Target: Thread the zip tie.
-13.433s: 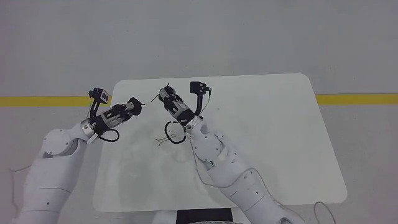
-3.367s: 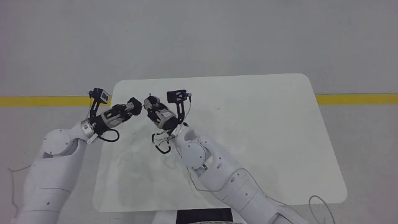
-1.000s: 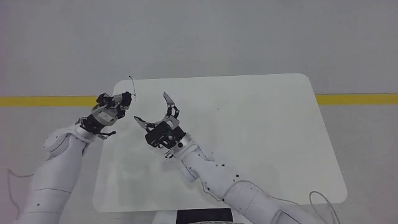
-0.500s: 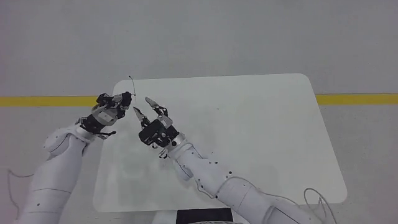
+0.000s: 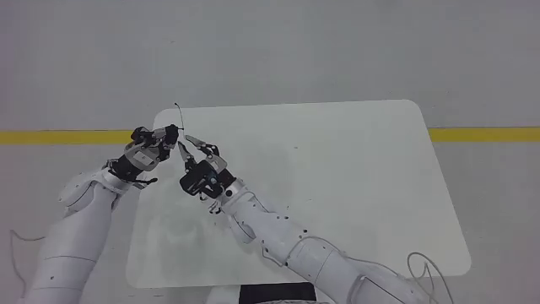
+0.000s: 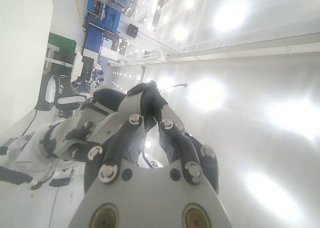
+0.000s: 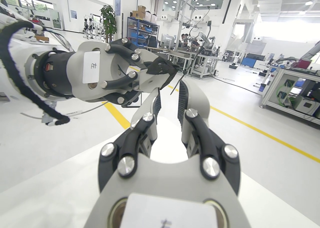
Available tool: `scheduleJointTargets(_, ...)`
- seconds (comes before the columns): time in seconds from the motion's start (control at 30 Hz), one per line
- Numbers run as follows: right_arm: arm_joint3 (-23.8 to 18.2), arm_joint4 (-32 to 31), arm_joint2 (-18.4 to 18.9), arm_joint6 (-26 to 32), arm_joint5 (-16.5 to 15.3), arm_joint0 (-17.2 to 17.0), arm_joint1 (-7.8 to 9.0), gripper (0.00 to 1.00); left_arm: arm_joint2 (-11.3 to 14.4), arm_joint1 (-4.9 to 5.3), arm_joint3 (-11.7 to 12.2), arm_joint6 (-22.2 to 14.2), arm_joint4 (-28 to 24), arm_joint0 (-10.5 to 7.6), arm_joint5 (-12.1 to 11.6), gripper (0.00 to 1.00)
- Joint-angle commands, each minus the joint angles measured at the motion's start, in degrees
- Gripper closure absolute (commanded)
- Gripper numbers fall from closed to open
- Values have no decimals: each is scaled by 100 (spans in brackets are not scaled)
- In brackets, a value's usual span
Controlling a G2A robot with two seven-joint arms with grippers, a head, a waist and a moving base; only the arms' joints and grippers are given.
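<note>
While left pincer [image 7: 161,67] clamps zip tie [image 7: 178,83], right pincer [image 7: 170,88] sits beside — agape.

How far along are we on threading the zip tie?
Done: the left end effector is shut on the zip tie. In hand: the open right end effector brackets its hanging strand. Left: gripping that strand and pulling it on through; I see no closed loop.

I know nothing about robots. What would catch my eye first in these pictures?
Two white robot arms meet tip to tip over the far left corner of the table. The left gripper pinches a thin black zip tie. The right gripper faces it with its fingers spread, and the tie's loose end hangs close to their tips.
</note>
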Motion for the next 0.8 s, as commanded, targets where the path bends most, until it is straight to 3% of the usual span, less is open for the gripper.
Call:
scheduleJointTargets(0.0,37,0,6,-11,10,12,-28,85,0,0,0,0,0,0,0,100)
scheduleJointTargets(0.2,122,12,65,-79,85,22,-105,89,0,0,0,0,0,0,0,100)
scheduleJointTargets(0.3,156,-5,97,-78,120,16,-133,100,0,0,0,0,0,0,0,100)
scheduleJointTargets(0.77,396,-113,334,142,262,-39,-187,100,0,0,0,0,0,0,0,100)
